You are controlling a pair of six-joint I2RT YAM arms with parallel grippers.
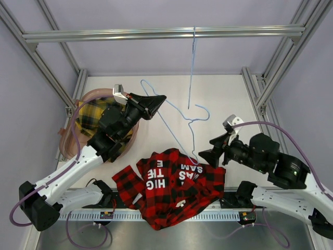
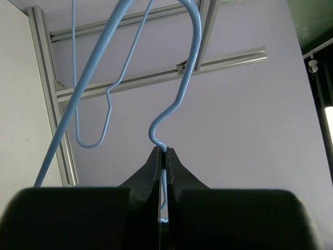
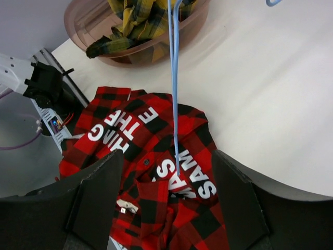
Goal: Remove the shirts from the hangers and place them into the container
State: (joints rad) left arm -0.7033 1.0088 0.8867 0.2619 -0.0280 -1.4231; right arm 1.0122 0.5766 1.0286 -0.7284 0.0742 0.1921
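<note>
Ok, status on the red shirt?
Left pincer shut on hanger; right pincer open. Red shirt off hanger, heaped on table, outside container. Hanger's lower end over shirt.

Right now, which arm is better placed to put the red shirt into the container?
Probably right: the right gripper is open and close to the red shirt; the left gripper is shut on a hanger.

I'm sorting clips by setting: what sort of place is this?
Probably a robotics lab cell, not a home: an aluminium frame surrounds a white table, plain walls behind, and a left arm and right arm sit mounted at its near edge.
</note>
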